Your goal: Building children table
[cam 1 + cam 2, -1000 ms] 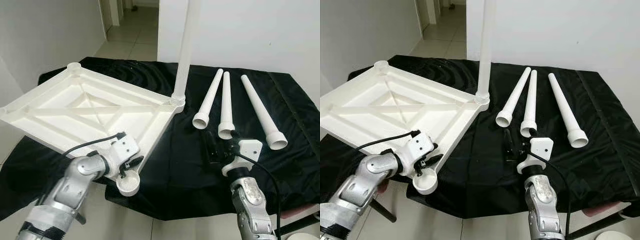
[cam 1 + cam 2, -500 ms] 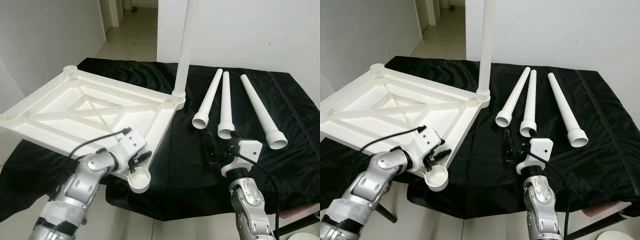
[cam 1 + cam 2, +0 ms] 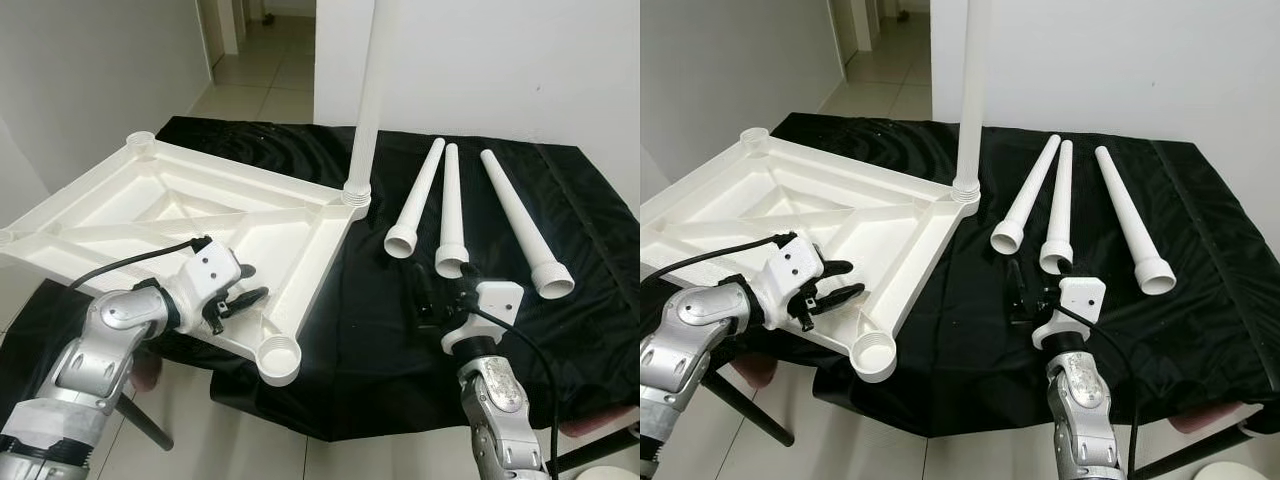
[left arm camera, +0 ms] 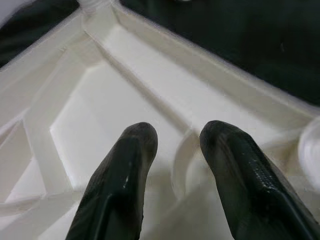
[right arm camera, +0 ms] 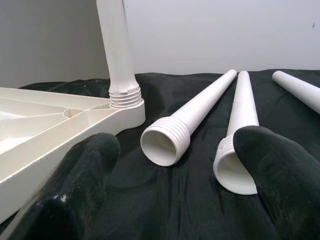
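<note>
Tabletop (image 3: 200, 215), one white plastic square, is lying upside down with its ribbed underside showing, taking up the 9 to 11 o'clock part of the head view. It is resting partly on a black cloth (image 3: 380, 330) that is covering the work surface, and its left corner is hanging out past the cloth over a tiled floor (image 3: 255, 95). Four round corner sockets are showing on it. One screwed-in leg (image 3: 365, 100), a white tapered tube, is standing upright in the far right socket at about 12 o'clock. The near socket (image 3: 278, 362), at about 7 o'clock, is gaping empty.

Three loose legs (image 3: 452, 210) are lying side by side on the cloth at about 1 to 2 o'clock, threaded open ends pointing toward the robot and narrow ends pointing away. They are fanning apart slightly and are well apart from the tabletop.

Two grippers are in view. The left gripper (image 3: 238, 300) is hovering over the tabletop's near corner at about 8 o'clock, its fingers (image 4: 125, 175) parted with nothing between them above the white ribs. The right gripper (image 3: 432, 295) is sitting low over the cloth at about 5 o'clock, just short of the middle loose leg's open end, its fingers (image 5: 280, 170) spread wide and gripping nothing.
</note>
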Tool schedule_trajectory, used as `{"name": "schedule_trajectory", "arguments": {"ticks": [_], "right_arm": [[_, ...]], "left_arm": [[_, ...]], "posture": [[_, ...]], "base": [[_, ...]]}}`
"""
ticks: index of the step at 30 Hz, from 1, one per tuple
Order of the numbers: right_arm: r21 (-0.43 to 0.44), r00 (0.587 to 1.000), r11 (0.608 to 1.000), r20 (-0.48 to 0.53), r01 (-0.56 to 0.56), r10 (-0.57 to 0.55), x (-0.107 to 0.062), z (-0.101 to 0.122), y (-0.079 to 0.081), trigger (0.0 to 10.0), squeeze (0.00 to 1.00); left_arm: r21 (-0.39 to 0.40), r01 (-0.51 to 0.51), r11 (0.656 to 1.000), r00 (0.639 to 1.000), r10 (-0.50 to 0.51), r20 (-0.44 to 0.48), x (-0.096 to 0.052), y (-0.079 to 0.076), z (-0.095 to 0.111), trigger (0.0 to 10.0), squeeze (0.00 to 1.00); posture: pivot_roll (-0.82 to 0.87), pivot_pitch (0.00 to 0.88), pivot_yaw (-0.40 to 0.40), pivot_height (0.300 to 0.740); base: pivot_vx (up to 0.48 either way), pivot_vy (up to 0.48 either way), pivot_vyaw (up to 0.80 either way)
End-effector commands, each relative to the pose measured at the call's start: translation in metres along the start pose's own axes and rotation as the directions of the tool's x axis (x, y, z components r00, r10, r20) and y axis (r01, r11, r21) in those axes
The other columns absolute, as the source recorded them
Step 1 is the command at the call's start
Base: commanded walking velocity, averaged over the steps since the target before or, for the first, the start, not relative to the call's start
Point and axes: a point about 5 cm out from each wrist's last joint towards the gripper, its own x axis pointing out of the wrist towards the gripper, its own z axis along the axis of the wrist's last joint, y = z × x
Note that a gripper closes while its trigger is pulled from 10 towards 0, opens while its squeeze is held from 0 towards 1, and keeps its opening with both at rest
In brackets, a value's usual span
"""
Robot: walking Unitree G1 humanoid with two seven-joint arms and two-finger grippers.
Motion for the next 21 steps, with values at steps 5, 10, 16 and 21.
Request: {"name": "schedule_trajectory", "arguments": {"ticks": [5, 10, 16, 21], "right_arm": [[-0.001, 1.0, 1.0, -0.017, 0.006, -0.006, -0.003, -0.002, -0.002, 10.0, 0.0], [-0.001, 1.0, 1.0, -0.015, 0.008, -0.008, -0.003, -0.001, -0.003, 10.0, 0.0], [-0.003, 1.0, 1.0, -0.017, 0.015, -0.016, -0.004, 0.0, -0.004, 10.0, 0.0], [-0.002, 1.0, 1.0, -0.019, 0.019, -0.019, -0.004, 0.0, -0.004, 10.0, 0.0]], "left_arm": [[0.075, -0.021, 0.997, 0.983, 0.034, -0.179, -0.004, 0.006, -0.029, 10.0, 0.0], [0.091, -0.026, 0.995, 0.978, 0.044, -0.206, 0.001, 0.006, -0.032, 10.0, 0.0], [0.126, -0.074, 0.989, 0.971, 0.1, -0.216, 0.012, 0.009, -0.031, 10.0, 0.0], [0.122, -0.135, 0.983, 0.967, 0.158, -0.2, 0.024, 0.013, -0.026, 10.0, 0.0]], "posture": [[0.01, 0.0, 0.008, 0.74], [0.0, 0.0, 0.006, 0.74], [0.0, 0.0, 0.005, 0.74], [0.0, 0.002, 0.003, 0.74]], "base": [[0.0, 0.0, 0.0], [0.0, 0.0, 0.0], [0.0, 0.0, 0.0], [0.0, 0.0, 0.0]]}}
